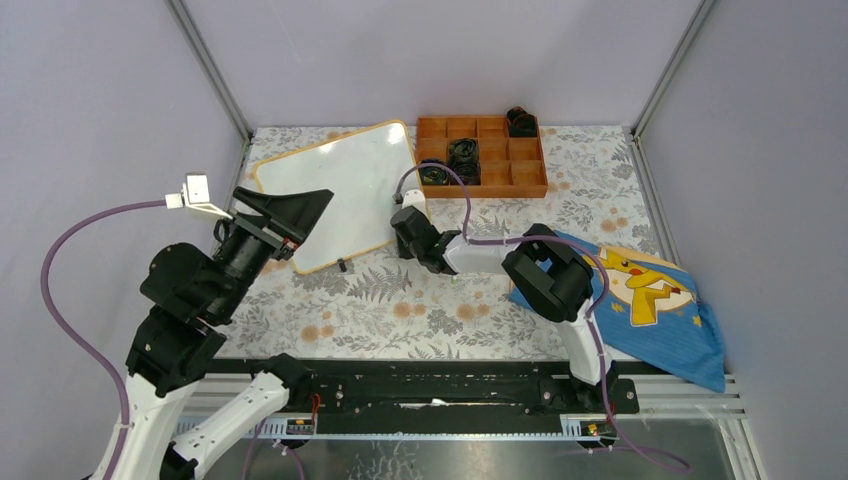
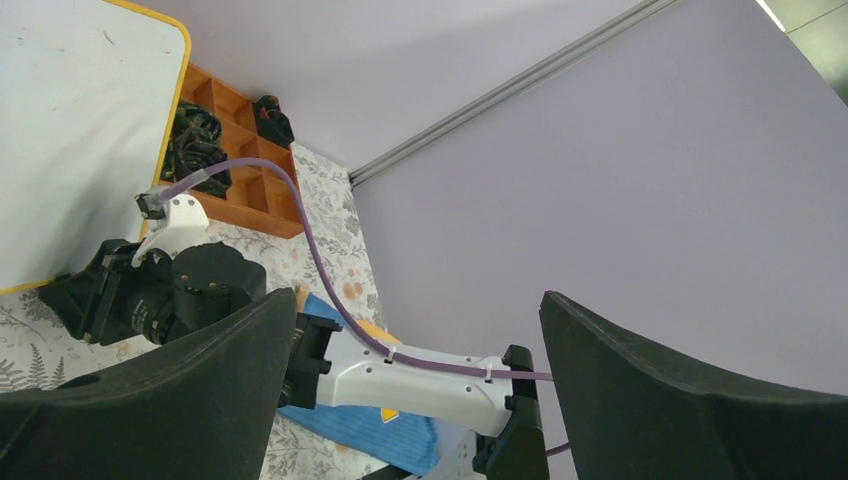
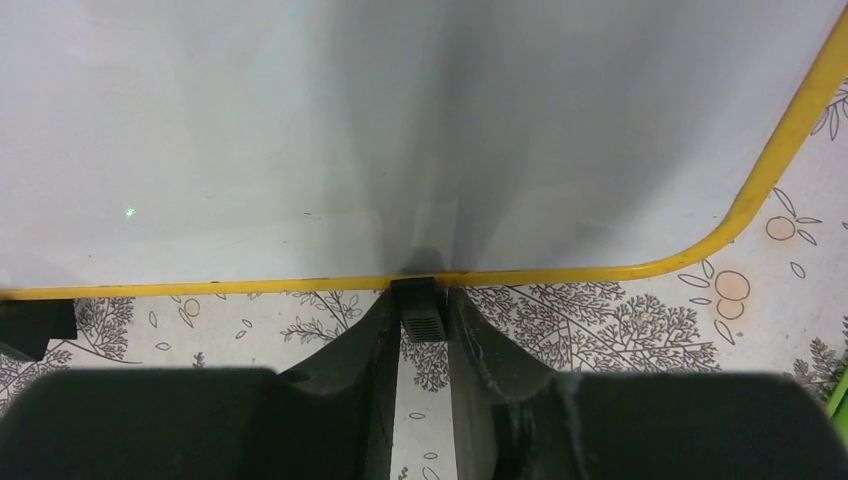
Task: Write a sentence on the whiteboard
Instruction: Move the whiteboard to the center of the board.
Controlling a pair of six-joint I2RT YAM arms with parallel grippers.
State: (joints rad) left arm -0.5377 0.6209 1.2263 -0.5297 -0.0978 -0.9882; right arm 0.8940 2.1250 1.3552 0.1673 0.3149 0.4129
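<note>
Yellow-framed whiteboard (image 3: 300, 130): right fingers (image 3: 355, 350) pinch one black foot (image 3: 418, 312); left fingers (image 2: 150, 400) spread wide.

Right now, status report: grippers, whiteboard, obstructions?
Left gripper open, empty, over the whiteboard. Right gripper closed on its black foot. No writing visible. Nothing lying on it.

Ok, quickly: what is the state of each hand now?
Left hand: open, holding nothing.
Right hand: closed on the black foot of the whiteboard.
</note>
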